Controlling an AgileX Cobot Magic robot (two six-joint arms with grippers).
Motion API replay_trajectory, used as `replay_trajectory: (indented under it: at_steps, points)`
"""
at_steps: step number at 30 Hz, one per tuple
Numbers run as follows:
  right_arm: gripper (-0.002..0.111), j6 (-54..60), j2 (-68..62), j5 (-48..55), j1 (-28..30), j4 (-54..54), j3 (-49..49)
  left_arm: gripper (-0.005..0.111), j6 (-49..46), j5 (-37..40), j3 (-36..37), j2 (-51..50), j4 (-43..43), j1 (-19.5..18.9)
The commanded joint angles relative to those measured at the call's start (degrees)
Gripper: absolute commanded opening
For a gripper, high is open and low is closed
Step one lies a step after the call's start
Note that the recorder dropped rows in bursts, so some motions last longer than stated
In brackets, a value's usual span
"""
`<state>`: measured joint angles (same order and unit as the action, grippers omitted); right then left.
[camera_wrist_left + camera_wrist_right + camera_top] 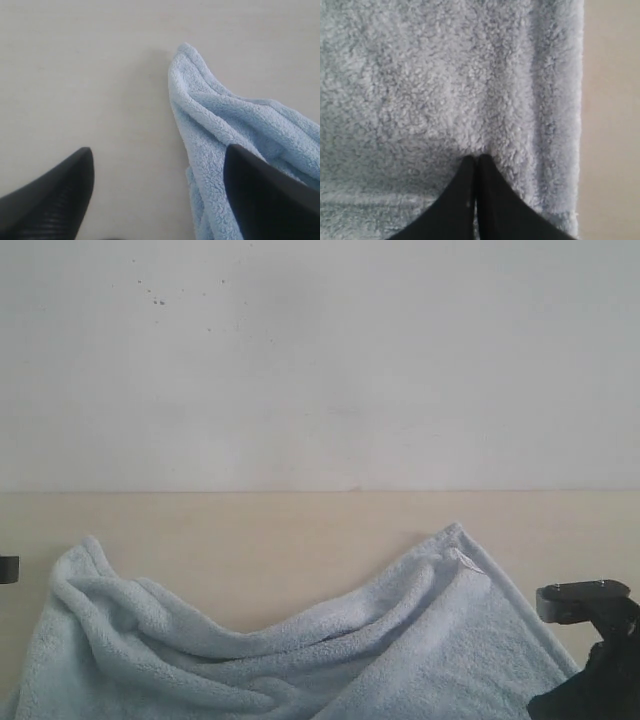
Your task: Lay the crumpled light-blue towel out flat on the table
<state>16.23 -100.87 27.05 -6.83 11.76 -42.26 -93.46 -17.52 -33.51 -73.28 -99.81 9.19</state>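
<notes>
1. Right gripper (476,161): the jaws are seen pressed together, tips touching the towel (420,90) just inside its hemmed edge; whether any pile is pinched cannot be told.
2. Left gripper (159,150): the jaws are held wide, one finger above a peaked towel corner, the other above the bare table (75,75).
3. One towel is counted, crumpled on the table's near side. Two far corners are raised, folds sag between them, and one white tag (468,562) is shown.
4. One table is pictured, and a bare strip lies between the towel's far edge and the wall (320,360).

Exterior frontal and low; wrists close over towel (445,75)
</notes>
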Motion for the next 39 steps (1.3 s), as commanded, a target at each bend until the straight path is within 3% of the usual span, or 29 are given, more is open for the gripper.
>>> replay_trajectory:
  at_steps: [1,7,14,19,29,39]
  points:
    - [0.001,-11.5,4.4,6.5,0.6,-13.8,3.4,0.068,0.5,-0.2,0.5,0.4,-0.1,0.0]
    - [0.001,-21.9,17.5,11.1,0.6,-25.9,6.9,0.068,0.8,0.5,0.5,0.4,-0.1,0.0]
    - [0.001,-14.2,24.7,6.0,0.6,-18.6,6.5,0.068,1.1,0.8,0.7,0.4,-0.1,0.0]
    - [0.001,-4.9,21.2,4.7,0.6,-6.3,2.1,0.068,0.9,0.5,0.9,0.4,-0.1,0.0]
    - [0.001,4.2,10.4,6.5,-1.1,3.8,-10.3,0.068,-1.1,-3.0,0.9,0.1,-0.1,0.0]
    - [0.001,3.8,-2.3,1.1,-3.4,5.0,-17.6,0.068,-1.1,-3.0,0.9,-2.2,-0.1,0.0]
